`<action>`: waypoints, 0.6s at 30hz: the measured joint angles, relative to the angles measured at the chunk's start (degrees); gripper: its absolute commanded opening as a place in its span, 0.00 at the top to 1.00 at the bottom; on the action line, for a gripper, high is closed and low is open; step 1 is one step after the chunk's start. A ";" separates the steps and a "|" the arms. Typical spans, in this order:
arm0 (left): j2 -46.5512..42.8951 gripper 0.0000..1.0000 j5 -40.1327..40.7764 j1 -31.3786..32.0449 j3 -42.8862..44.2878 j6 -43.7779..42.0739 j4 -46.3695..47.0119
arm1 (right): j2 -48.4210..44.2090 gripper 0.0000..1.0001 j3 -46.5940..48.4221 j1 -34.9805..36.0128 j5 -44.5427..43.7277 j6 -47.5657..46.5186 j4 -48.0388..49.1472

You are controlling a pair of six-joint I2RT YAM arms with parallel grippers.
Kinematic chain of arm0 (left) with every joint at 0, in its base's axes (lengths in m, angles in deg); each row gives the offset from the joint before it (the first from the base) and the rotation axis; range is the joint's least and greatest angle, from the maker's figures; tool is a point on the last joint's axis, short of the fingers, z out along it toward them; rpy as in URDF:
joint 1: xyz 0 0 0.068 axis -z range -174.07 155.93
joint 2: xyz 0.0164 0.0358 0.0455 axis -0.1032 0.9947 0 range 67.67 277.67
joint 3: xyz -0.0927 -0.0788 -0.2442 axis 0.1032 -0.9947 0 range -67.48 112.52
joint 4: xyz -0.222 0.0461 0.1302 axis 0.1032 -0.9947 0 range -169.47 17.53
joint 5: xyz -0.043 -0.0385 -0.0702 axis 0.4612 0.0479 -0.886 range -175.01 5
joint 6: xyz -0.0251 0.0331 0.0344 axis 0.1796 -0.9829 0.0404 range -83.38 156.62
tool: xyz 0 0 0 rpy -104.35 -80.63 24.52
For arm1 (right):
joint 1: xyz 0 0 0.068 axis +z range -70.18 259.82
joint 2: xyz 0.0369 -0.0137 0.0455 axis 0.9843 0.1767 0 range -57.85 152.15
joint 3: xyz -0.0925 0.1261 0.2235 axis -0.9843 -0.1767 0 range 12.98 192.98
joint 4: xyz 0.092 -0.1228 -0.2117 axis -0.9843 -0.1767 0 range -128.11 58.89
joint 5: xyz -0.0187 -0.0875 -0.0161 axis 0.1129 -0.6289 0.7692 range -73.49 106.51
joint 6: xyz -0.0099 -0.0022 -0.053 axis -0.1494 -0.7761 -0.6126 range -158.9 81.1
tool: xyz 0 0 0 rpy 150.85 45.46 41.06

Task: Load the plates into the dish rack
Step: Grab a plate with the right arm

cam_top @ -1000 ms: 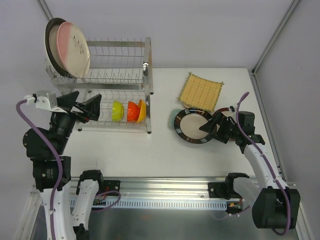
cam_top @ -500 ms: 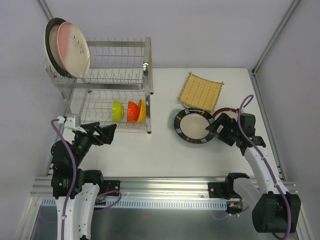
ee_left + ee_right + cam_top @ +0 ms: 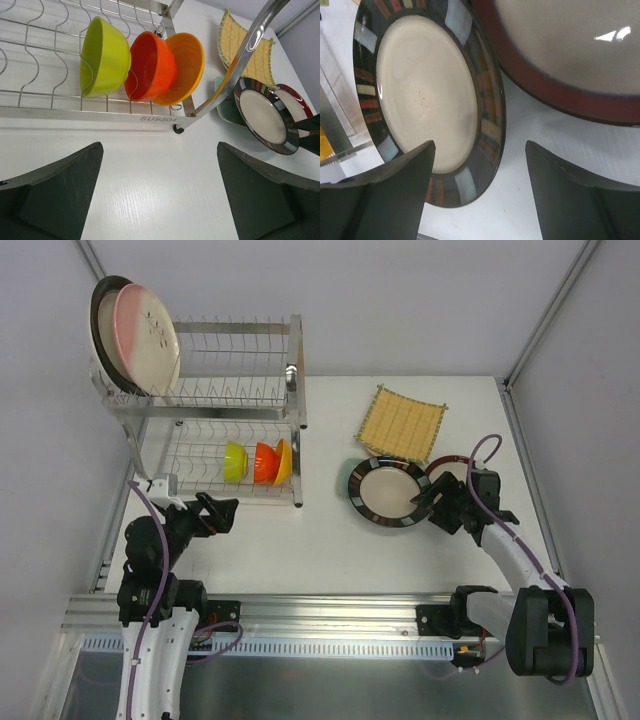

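The silver wire dish rack [image 3: 296, 370] stands at the back left and also shows in the left wrist view [image 3: 100, 114]. Its top tier holds a pink-and-white plate [image 3: 148, 335] with a dark plate [image 3: 99, 315] behind it. A dark-rimmed cream plate [image 3: 385, 492] lies right of centre, tilted up on a pale teal dish [image 3: 223, 106]. A yellow woven square [image 3: 402, 423] and a red-rimmed plate [image 3: 452, 466] lie beside it. My right gripper [image 3: 428, 502] is open with the cream plate's near rim [image 3: 490, 125] between its fingers [image 3: 480, 145]. My left gripper [image 3: 225, 512] is open and empty [image 3: 160, 150] over bare table before the rack.
Green [image 3: 234, 461], orange [image 3: 264, 462] and yellow [image 3: 284, 462] bowls stand on edge in the rack's lower tier. The rack's front foot [image 3: 177, 130] is just ahead of my left gripper. The table's right edge [image 3: 525, 470] runs near the red-rimmed plate.
My left arm has dropped from beside the rack's lower tier and pulled back toward the near edge, still open. My right gripper has shifted slightly nearer along the cream plate's rim.
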 measured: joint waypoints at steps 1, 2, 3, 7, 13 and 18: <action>0.04 0.01 0.00 0.00 -0.26 0.15 -0.22 | 0.76 0.25 -0.13 0.00 0.11 0.61 1.09; 0.11 0.01 0.00 0.00 -0.39 0.22 -0.24 | 1.62 0.27 -0.31 0.00 0.24 1.16 2.21; 0.15 0.01 0.00 0.00 -0.39 0.26 -0.24 | 2.43 0.27 -0.57 0.00 0.44 1.75 3.45; 0.17 0.01 0.00 0.00 -0.42 0.26 -0.13 | 5.27 0.31 -1.53 0.00 1.09 3.76 7.08; 1.03 0.01 -0.76 0.00 -0.42 0.28 0.07 | 8.02 0.37 -1.77 0.00 2.16 5.01 10.93; 5.46 0.01 -5.51 0.00 -0.44 0.90 0.70 | 9.60 0.44 -1.77 0.02 2.40 5.16 12.70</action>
